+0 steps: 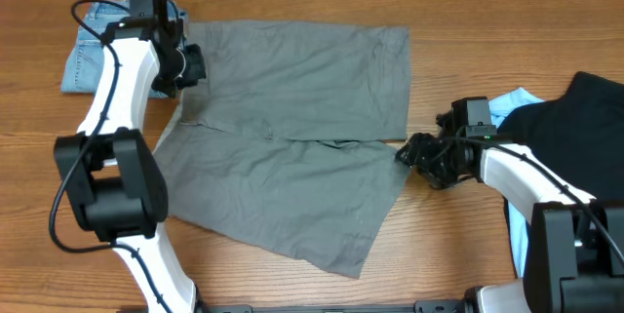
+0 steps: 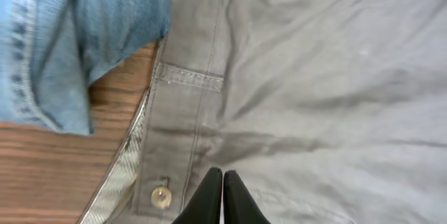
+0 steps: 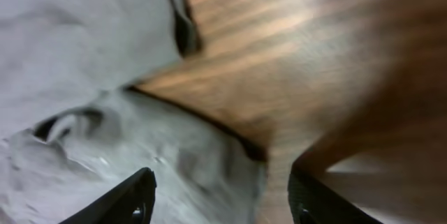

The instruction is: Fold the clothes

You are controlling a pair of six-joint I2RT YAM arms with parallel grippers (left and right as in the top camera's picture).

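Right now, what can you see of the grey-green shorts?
Grey-green shorts, cotton-looking, spread flat on the wooden table, waistband by the left arm, legs toward the right arm. Waistband shows a button and belt loop. The shut left gripper sits at the waistband; the open right gripper straddles a leg hem.

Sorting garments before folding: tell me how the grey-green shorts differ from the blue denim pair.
The grey-green shorts lie spread flat across the middle of the wooden table; the blue denim pair sits bunched at the far left corner. The shorts cover far more of the table than the denim does. The shorts are plain grey-green, the denim pale blue with visible stitching. Both lie on that table, side by side near the shorts' waistband.
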